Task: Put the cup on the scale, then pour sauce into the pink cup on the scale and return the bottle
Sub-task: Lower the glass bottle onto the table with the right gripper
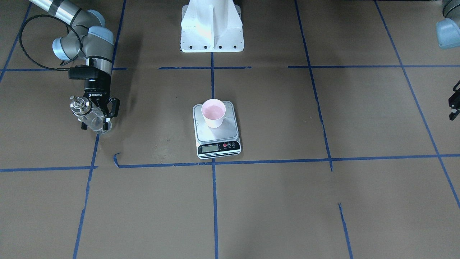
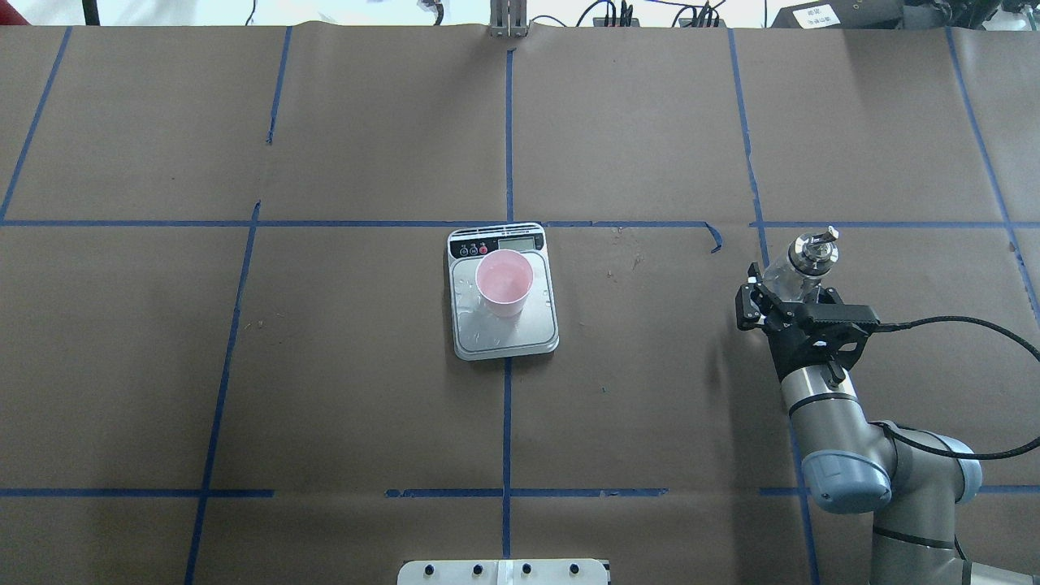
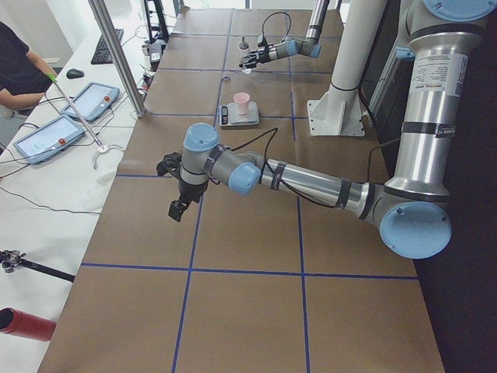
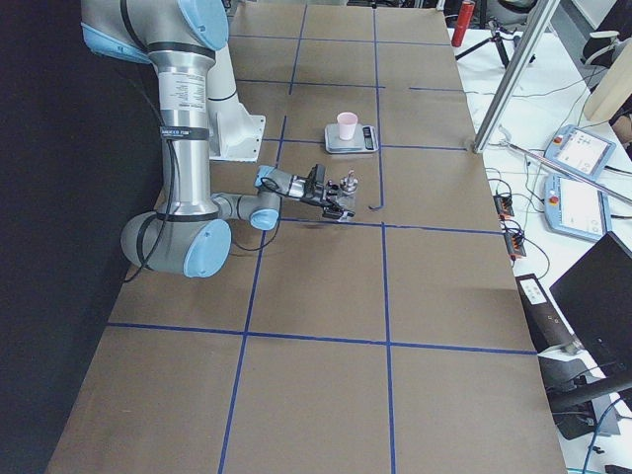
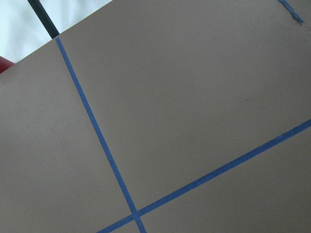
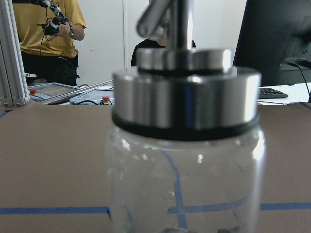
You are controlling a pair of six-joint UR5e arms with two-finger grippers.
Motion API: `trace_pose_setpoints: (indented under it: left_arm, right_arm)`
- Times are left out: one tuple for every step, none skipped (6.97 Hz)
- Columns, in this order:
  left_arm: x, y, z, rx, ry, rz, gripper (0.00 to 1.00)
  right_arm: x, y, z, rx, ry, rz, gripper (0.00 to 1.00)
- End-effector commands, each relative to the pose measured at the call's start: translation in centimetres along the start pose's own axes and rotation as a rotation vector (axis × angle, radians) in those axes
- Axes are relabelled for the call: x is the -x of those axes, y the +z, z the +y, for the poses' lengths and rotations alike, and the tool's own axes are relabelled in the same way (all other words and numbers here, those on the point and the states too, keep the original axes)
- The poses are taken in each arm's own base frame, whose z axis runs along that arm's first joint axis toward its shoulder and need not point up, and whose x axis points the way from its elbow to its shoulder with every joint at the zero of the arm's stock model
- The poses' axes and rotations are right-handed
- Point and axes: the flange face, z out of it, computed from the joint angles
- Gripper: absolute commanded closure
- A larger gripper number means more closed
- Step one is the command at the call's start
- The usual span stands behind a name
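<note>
Cup (image 2: 504, 280) stands upright on the scale (image 2: 520, 335), on the silver plate toward the display end; you cannot tell whether liquid lies inside. Bottle (image 1: 90, 117), its glass looking nearly clear, is clamped in your right pincer (image 1: 96, 124), well apart from the scale on the robot's right. Your left pincer (image 3: 176, 208) hangs over the tabletop (image 2: 366, 366) at the opposite end; it is open. Bare brown paper surrounds the scale.

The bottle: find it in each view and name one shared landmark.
Front-facing: bottle far left.
Overhead: bottle right, mid-height.
Exterior left: bottle top centre, far.
Exterior right: bottle centre.
Left wrist: not in it.
Right wrist: bottle fills it.
Landmark, four exterior views: scale holding the cup.
</note>
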Motion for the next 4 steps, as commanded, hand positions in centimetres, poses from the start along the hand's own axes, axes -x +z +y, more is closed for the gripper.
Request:
trace_pose_setpoints:
  left_arm:
    - [0.06, 0.02, 0.03, 0.0, -0.001, 0.0, 0.0]
    - [-0.05, -0.03, -0.11, -0.001, 0.002, -0.001, 0.0]
    - [-0.09, -0.1, -0.14, -0.003, 0.001, -0.001, 0.0]
    - [-0.09, -0.1, -0.14, -0.003, 0.0, -0.001, 0.0]
  right_arm:
    - [-0.47, 0.29, 0.43, 0.001, -0.012, 0.008, 1.0]
    - [-0.69, 0.39, 0.83, 0.004, -0.018, 0.011, 1.0]
    - [-0.82, 0.46, 1.0, 0.004, -0.022, 0.013, 1.0]
    - [-0.68, 0.43, 0.94, 0.007, -0.019, 0.011, 1.0]
